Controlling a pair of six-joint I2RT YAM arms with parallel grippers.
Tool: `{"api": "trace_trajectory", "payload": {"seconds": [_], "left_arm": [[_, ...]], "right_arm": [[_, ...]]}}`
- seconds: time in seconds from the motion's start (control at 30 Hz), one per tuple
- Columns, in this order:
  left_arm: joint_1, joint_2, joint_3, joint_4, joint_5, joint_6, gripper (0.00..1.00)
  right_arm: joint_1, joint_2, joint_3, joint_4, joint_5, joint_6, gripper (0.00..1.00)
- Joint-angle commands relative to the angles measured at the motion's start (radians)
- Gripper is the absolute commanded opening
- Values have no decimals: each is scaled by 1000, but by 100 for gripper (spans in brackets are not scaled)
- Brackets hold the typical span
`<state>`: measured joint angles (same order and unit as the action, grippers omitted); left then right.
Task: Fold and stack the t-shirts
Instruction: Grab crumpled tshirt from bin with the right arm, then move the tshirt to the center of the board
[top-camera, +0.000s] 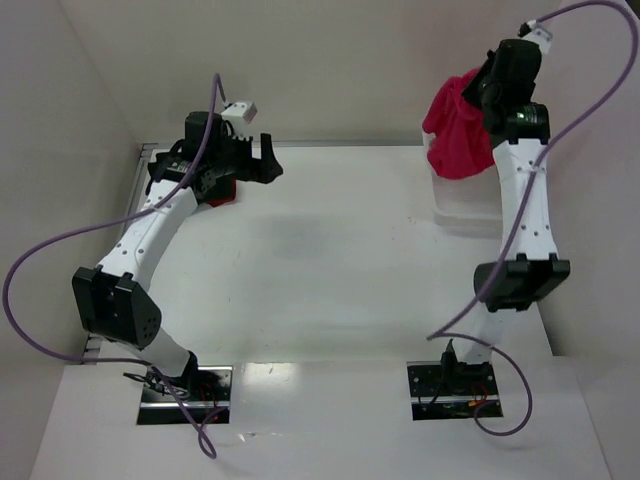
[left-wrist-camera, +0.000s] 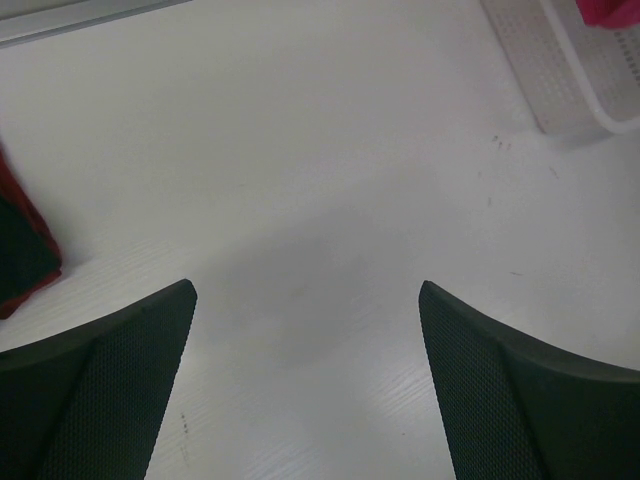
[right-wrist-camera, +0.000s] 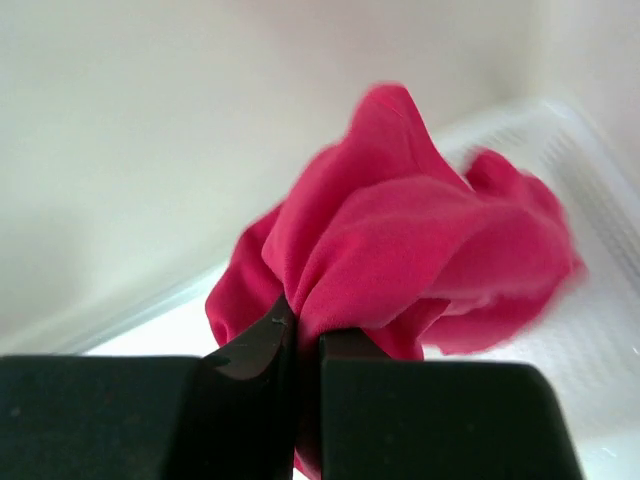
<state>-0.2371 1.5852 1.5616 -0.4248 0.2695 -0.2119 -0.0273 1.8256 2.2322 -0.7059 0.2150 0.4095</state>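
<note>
A bright crimson-pink t-shirt (top-camera: 458, 130) hangs bunched in the air at the back right. My right gripper (top-camera: 487, 92) is shut on a fold of it. The right wrist view shows the pink t-shirt (right-wrist-camera: 420, 230) pinched tight in the right gripper (right-wrist-camera: 308, 335), with the rest billowing beyond. My left gripper (top-camera: 268, 160) stands open at the back left with only bare table between its fingers (left-wrist-camera: 140, 350). Just left of it lies a dark red and black cloth pile (left-wrist-camera: 20, 250), mostly hidden under the arm in the top view (top-camera: 222, 193).
A white perforated basket (top-camera: 465, 205) sits on the table under the hanging pink shirt and shows at the top right of the left wrist view (left-wrist-camera: 570, 70). A metal rail (top-camera: 150, 150) edges the table's back left. Walls close in on both sides.
</note>
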Motion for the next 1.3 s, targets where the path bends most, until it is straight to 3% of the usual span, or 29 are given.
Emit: {"api": "trace_trajectory", "payload": {"seconds": [0.0, 0.13, 0.27, 0.4, 0.6, 0.87, 1.13, 1.27], "left_arm": [[-4, -56, -29, 63, 151, 7, 100], [-4, -168, -139, 188, 204, -43, 100], [-4, -338, -312, 426, 360, -66, 100], [-52, -395, -365, 564, 431, -89, 100], [-212, -283, -345, 529, 422, -17, 100], [-310, -177, -304, 549, 438, 9, 100], [-396, -87, -267, 697, 127, 54, 100], [-406, -109, -293, 843, -154, 86, 99]], "right_arm": [[17, -202, -57, 164, -292, 24, 0], [90, -278, -80, 187, -437, 25, 0], [228, -341, -71, 216, -557, 78, 0], [237, -377, -138, 255, -612, 126, 0], [259, -413, -229, 318, -703, 186, 0], [270, -404, -252, 342, -776, 212, 0], [328, -426, -318, 333, -786, 221, 0], [328, -459, -364, 315, -773, 207, 1]]}}
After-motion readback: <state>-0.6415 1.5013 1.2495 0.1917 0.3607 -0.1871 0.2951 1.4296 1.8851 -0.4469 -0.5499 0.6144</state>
